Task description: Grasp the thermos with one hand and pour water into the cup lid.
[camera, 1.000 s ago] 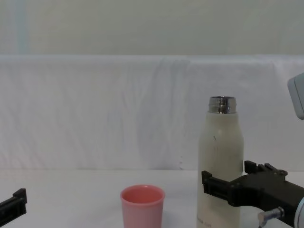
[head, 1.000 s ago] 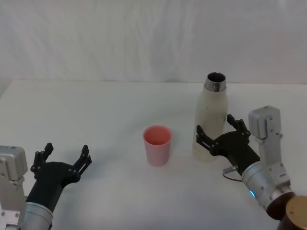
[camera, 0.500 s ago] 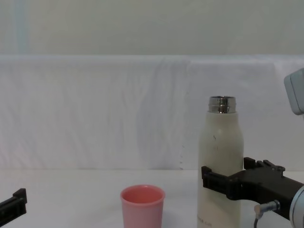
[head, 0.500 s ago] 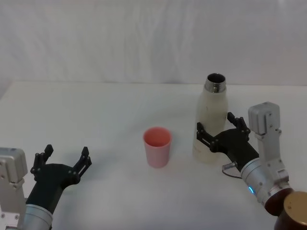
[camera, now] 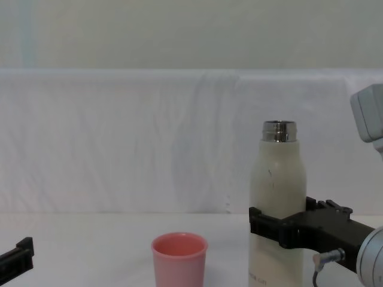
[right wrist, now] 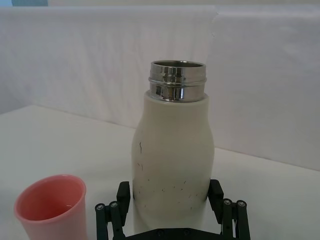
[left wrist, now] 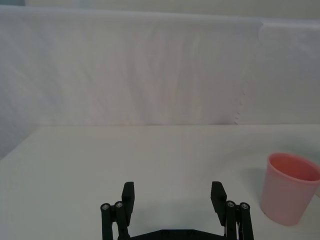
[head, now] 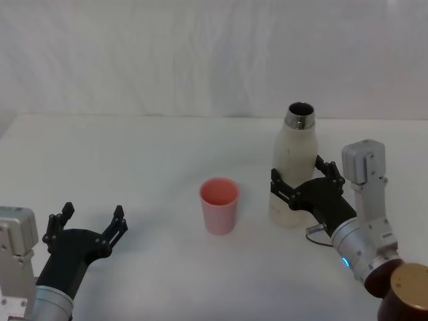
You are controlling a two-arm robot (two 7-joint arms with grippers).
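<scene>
The cream-white thermos stands upright and uncapped on the white table, its steel neck at the top. My right gripper is open, with one finger on each side of the thermos's lower body; in the right wrist view the thermos stands between the fingers of the right gripper. The pink cup lid stands upright to the thermos's left, a short gap away, and also shows as the cup lid in the chest view. My left gripper hovers open and empty at the near left, well short of the cup lid.
A brown round joint of my right arm shows at the near right corner. The white table stretches back to a white cloth backdrop.
My right gripper has slid forward, so its fingers now reach further along both sides of the thermos. Thermos, cup lid and left arm have stayed put.
</scene>
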